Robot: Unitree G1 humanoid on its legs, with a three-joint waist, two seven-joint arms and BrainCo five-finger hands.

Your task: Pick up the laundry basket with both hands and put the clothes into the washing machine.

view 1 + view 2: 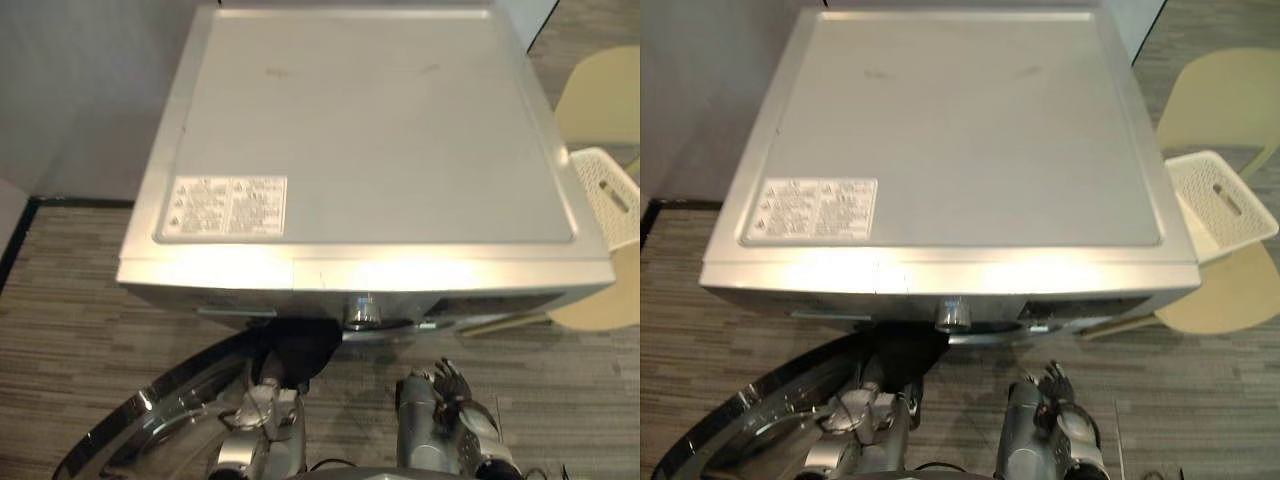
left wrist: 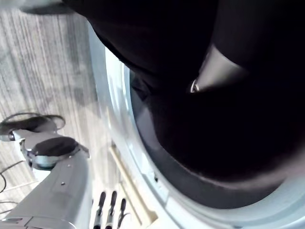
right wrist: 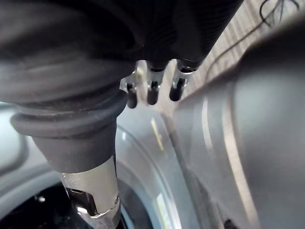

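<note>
The silver washing machine (image 1: 380,130) stands in front of me, seen from above, its round door (image 1: 150,420) swung open at the lower left. My left hand (image 1: 295,350) holds dark cloth in front of the drum mouth under the front panel, its dark cover merging with the cloth. In the left wrist view the dark cloth hangs from my left hand in front of the drum's pale rim (image 2: 119,138). My right hand (image 1: 452,385) hangs in front of the machine, open and holding nothing, its fingers (image 3: 152,90) straight. The white laundry basket (image 1: 1220,200) rests on a chair to the right of the machine.
A pale yellow chair (image 1: 1230,100) carries the basket at the right. A silver dial (image 1: 362,310) sticks out of the front panel between my hands. Striped grey floor (image 1: 60,300) runs on both sides. A white wall (image 1: 80,90) stands at the left.
</note>
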